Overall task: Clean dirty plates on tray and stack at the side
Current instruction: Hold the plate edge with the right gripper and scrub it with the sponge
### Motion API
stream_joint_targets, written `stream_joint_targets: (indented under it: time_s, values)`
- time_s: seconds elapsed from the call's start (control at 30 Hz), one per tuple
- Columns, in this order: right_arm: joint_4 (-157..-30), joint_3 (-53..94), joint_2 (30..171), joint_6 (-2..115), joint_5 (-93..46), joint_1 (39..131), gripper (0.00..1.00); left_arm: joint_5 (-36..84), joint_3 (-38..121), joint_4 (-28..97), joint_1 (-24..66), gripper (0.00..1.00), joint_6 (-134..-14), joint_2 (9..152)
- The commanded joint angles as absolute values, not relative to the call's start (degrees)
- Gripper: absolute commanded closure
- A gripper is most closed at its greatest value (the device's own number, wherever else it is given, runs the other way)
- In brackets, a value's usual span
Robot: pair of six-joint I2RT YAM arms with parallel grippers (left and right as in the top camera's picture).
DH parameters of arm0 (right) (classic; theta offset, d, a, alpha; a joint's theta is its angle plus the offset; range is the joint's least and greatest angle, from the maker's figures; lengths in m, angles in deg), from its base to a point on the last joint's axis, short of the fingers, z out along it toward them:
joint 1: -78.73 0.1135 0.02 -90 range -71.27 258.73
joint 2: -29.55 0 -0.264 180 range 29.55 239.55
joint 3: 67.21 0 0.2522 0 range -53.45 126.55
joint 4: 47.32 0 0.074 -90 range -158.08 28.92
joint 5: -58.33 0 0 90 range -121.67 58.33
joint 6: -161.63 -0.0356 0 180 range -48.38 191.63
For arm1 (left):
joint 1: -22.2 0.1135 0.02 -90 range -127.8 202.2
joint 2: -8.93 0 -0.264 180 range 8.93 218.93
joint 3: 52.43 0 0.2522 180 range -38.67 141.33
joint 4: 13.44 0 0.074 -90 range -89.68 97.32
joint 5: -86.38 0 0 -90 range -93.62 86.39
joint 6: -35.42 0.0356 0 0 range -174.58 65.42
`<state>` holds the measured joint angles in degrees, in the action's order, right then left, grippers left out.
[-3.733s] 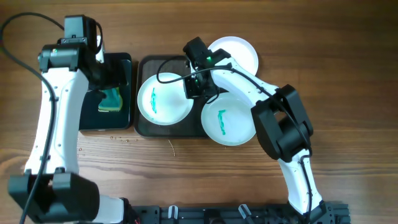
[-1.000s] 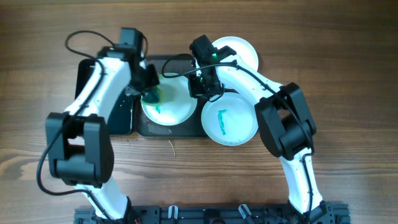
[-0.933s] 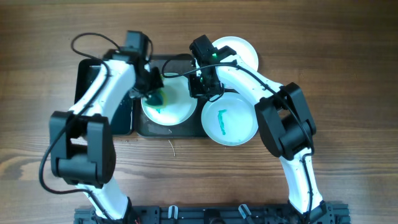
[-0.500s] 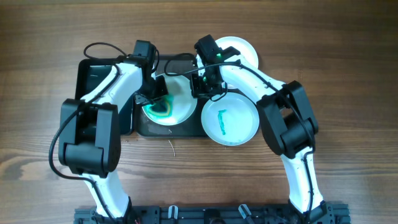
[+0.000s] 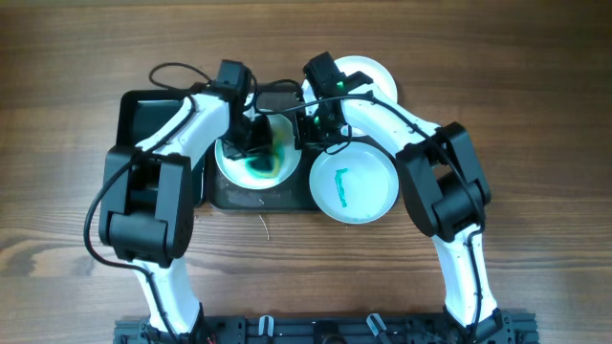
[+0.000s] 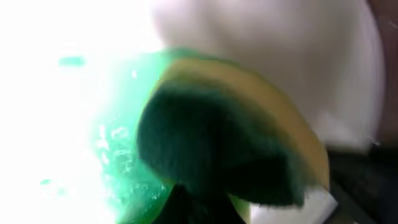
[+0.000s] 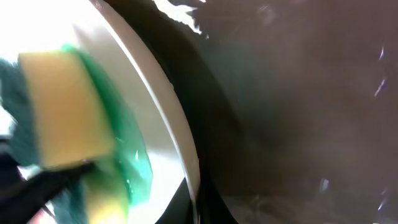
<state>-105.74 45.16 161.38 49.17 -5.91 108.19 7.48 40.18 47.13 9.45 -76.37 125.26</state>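
Note:
A white plate (image 5: 232, 170) lies on the left half of the dark grey tray (image 5: 253, 199), with wet teal-green smeared over its middle. My left gripper (image 5: 256, 141) is shut on a green and yellow sponge (image 6: 217, 143) that presses on this plate (image 6: 280, 50). My right gripper (image 5: 308, 129) is shut on the plate's right rim (image 7: 168, 118), one finger on each side of it. A white plate (image 5: 351, 183) with a teal smear rests on the tray's right end. Another white plate (image 5: 368, 76) sits behind it.
A glossy black tub (image 5: 143, 105) stands left of the tray, partly under my left arm. Both arms reach over the tray from either side. Bare wooden table (image 5: 535, 115) lies to the right and in front.
My left gripper has dragged the sponge rightward across the white plate, spreading the teal mark into a wide smear. The right gripper has kept its hold on the rim.

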Motion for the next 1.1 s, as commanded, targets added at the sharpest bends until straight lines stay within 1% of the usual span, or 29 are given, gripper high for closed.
stream_joint_targets:
  time_s: [0.0, 0.1, 0.2, 0.27, 0.37, 0.43, 0.5, 0.53, 0.6, 0.67, 0.73, 0.77, 0.83, 0.9, 0.93, 1.07]
  values:
    - [-106.5, 44.3, 163.2, 50.0, -4.8, 108.4, 0.96, -20.2, 42.3, 51.5, 10.8, 0.96, -86.0, 126.7]
    - [-106.6, 44.3, 163.2, 50.0, -4.8, 108.4, 0.96, -20.2, 42.5, 52.3, 10.5, 0.96, -86.0, 126.7]
    - [-106.9, 44.3, 163.2, 50.0, -4.8, 108.3, 0.96, -17.3, 42.5, 54.1, 10.0, 0.96, -84.4, 126.7]
    - [-107.3, 44.3, 163.2, 49.2, -4.7, 108.3, 0.96, -10.6, 42.5, 53.9, 9.9, 0.96, -78.7, 126.7]
    - [-108.1, 44.3, 163.2, 49.2, -4.8, 108.3, 0.96, 7.5, 42.5, 51.7, 9.9, 0.96, -62.9, 126.7]
    - [-108.1, 44.3, 163.2, 49.3, -4.8, 108.3, 0.96, 16.2, 42.5, 50.1, 9.9, 0.96, -57.3, 126.7]
    - [-108.1, 44.3, 163.2, 49.3, -4.8, 108.3, 0.96, 17.4, 42.5, 47.1, 9.9, 0.96, -57.2, 126.7]
    - [-108.1, 44.3, 163.2, 49.4, -4.8, 108.3, 0.96, 16.7, 42.5, 45.2, 10.0, 0.96, -57.5, 126.7]
    - [-108.1, 44.3, 163.2, 49.6, -4.9, 108.3, 0.96, 9.8, 42.5, 42.0, 10.0, 0.96, -63.0, 126.7]
    - [-108.1, 44.3, 163.2, 49.6, -5.1, 108.3, 0.96, -2.0, 42.5, 40.7, 10.0, 0.96, -71.3, 126.7]
    - [-108.1, 44.3, 163.2, 49.5, -5.3, 108.3, 0.96, -17.9, 42.5, 43.2, 10.0, 0.96, -82.6, 126.7]
    - [-108.1, 44.3, 163.2, 49.6, -5.3, 108.3, 0.96, -21.5, 42.5, 44.8, 10.0, 0.96, -85.3, 126.7]
    - [-108.1, 44.3, 163.2, 49.6, -5.3, 108.3, 0.96, -22.0, 42.5, 48.5, 10.0, 0.96, -86.6, 126.7]
    - [-108.0, 44.3, 163.2, 49.5, -5.3, 108.3, 0.96, -17.4, 42.5, 52.6, 9.9, 0.96, -86.5, 126.7]
    - [-107.8, 44.3, 163.2, 49.3, -5.3, 108.3, 0.96, -11.9, 42.5, 54.0, 9.9, 0.96, -84.4, 126.7]
    - [-107.6, 44.3, 163.2, 49.1, -5.3, 108.3, 0.96, 12.6, 42.5, 54.1, 9.9, 0.96, -67.4, 126.7]
